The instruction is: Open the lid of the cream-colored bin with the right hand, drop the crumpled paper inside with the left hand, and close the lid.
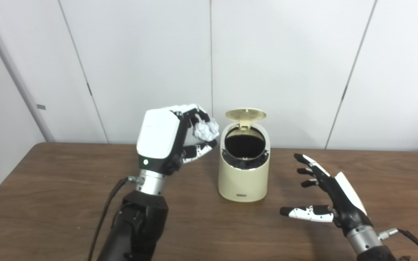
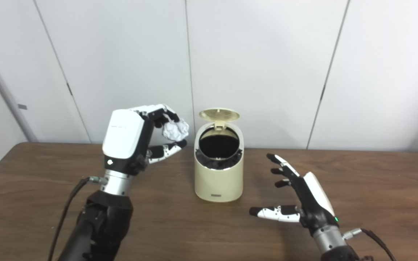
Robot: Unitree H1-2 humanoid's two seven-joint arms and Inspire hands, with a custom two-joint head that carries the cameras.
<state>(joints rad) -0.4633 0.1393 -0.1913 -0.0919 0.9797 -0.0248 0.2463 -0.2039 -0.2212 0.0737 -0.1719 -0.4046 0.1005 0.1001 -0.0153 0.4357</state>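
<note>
The cream-colored bin [image 1: 243, 181] stands upright in the middle of the wooden table [image 1: 49, 181]. Its round lid [image 1: 245, 114] is tipped up at the back, and the dark opening [image 1: 244, 145] shows. My left hand [image 1: 169, 139] is raised to the left of the bin, shut on the white crumpled paper [image 1: 206, 129], which sits level with the bin's top and just left of it. My right hand [image 1: 325, 195] hovers low to the right of the bin, open, fingers spread, holding nothing.
A white panelled wall [image 1: 285, 65] rises directly behind the table's back edge. A black cable [image 1: 105, 214] hangs beside my left forearm and another [image 1: 414, 241] trails from my right wrist.
</note>
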